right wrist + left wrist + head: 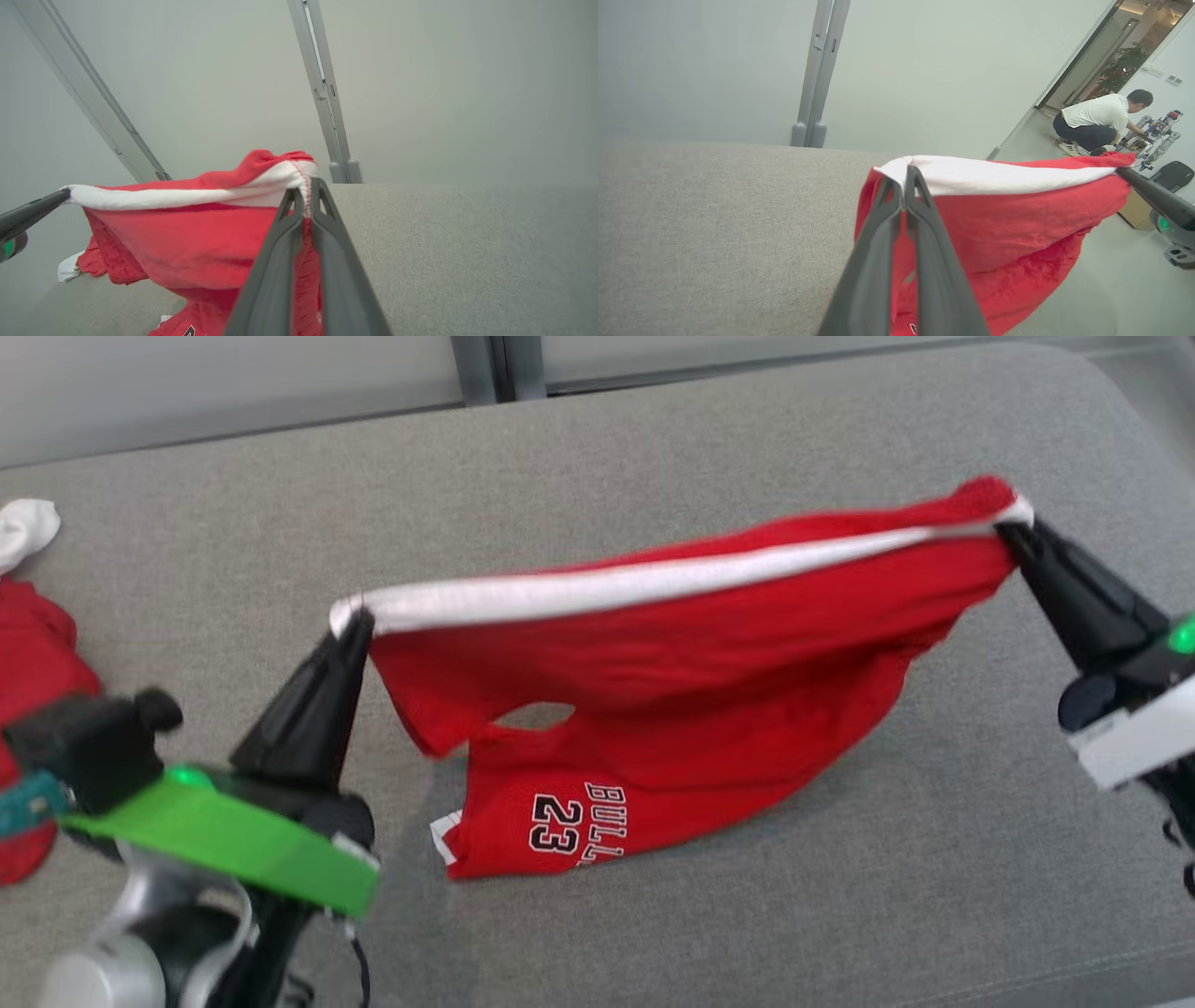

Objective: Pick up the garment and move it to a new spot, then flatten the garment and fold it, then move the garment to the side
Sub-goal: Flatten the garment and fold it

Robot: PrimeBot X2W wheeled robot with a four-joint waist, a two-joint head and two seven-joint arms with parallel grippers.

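Above the couch (653,457), pinching the shirt (672,644) taut between left gripper (353,621) and right gripper (1010,530). Lifted; yet to flatten, fold, set aside.

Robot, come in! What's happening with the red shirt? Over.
Left pincer shut on red shirt, white band. Right pincer shut on band's other end. Shirt stretched between, bottom on grey cushion. Other clothes off left, clear.

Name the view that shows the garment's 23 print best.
Head view: the 23 print lies whole and readable low on the red garment. The right wrist view catches a dark sliver of lettering at its bottom edge; the left wrist view faces red cloth, the white band and a sliver of the print at its bottom edge.
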